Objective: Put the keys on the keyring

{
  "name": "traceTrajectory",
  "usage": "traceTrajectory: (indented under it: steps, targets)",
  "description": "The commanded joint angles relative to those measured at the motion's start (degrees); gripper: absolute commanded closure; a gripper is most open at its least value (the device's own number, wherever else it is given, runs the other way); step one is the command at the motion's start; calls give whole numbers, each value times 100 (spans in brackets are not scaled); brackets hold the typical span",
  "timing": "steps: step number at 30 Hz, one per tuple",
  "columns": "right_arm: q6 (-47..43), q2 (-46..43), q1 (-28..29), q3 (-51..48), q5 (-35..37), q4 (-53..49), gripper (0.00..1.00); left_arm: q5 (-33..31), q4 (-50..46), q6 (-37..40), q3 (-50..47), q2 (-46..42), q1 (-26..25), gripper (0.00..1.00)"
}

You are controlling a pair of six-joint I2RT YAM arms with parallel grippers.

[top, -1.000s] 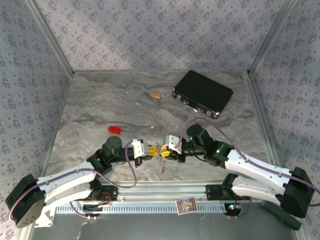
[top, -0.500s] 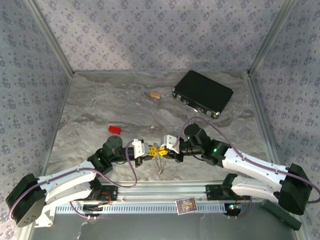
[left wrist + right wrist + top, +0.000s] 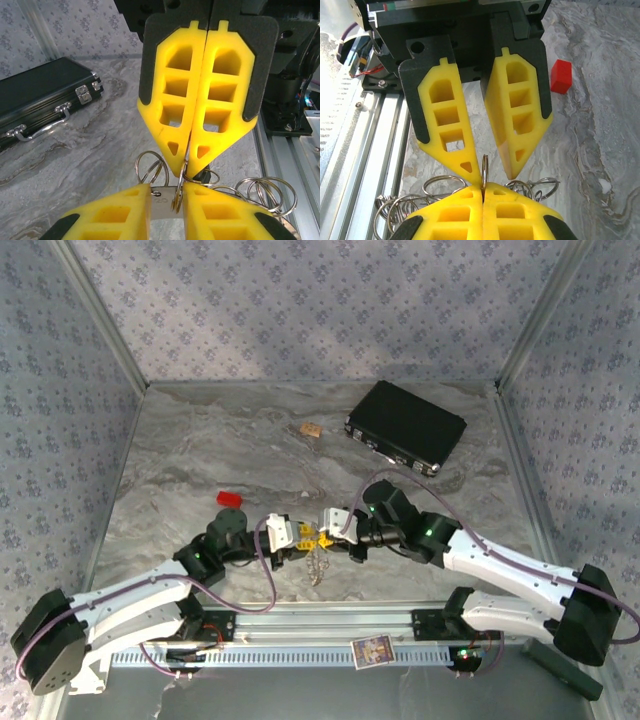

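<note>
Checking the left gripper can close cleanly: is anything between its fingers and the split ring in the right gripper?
Yes: in the left wrist view a flat silvery piece sits between one finger of the left gripper and the split ring held by the right gripper. The other side looks clear.

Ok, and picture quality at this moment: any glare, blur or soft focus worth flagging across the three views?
Top external: even, soft light and sharp, though the bunch of rings is too small to resolve. Left wrist: in focus, small glints on the latches of the black case. Right wrist: the aluminium rail washes out to white at left; the red block is crisp.
</note>
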Motion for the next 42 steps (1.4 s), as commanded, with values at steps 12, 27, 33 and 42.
traceTrajectory:
  steps: [12, 27, 33, 42]
  targets:
    - [-473, 589, 231, 1293, 11, -1603, 100, 67, -441, 199, 419, 144, -19, 100]
    - [554, 109, -284, -205, -618, 507, 85, 386, 944, -406, -88, 264, -19, 100]
    - [387, 142, -337, -85, -679, 271, 97, 452, 1039, -414, -123, 239, -22, 100]
    - [-342, 276, -230, 809, -445, -1255, 100, -106, -612, 15, 483, 147, -22, 74]
